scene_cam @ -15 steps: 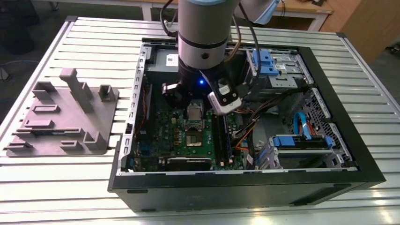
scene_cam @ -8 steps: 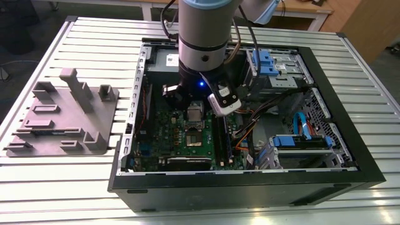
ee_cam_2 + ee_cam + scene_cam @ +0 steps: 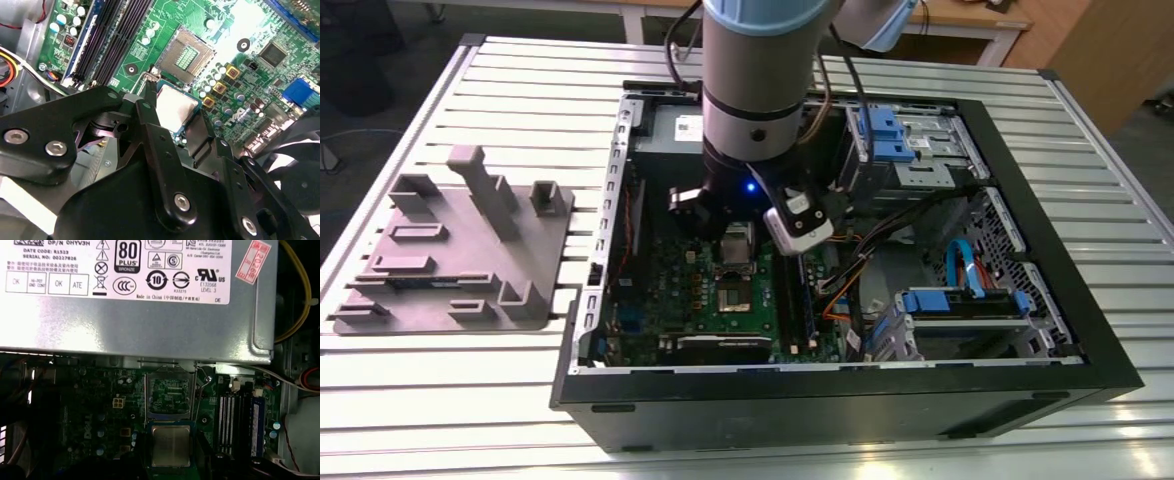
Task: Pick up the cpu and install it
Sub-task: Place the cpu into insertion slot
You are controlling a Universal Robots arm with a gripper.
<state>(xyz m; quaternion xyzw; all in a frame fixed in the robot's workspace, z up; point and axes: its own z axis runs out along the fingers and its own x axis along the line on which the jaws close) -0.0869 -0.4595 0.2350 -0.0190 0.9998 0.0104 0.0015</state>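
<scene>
Slatted metal table (image 3: 480, 80) carries an open computer case (image 3: 854, 400), with a grey fixture plate (image 3: 454, 250) beside it on the exterior view's left. We see the gripper (image 3: 176, 117) inside the case, its jaws clamped on the cpu (image 3: 175, 102), a thin flat square with a silvery-grey metal top and a narrow green rim. We find it held over the green motherboard (image 3: 240, 30), just beside the open socket (image 3: 170, 396), near the black memory sticks (image 3: 115, 35)
</scene>
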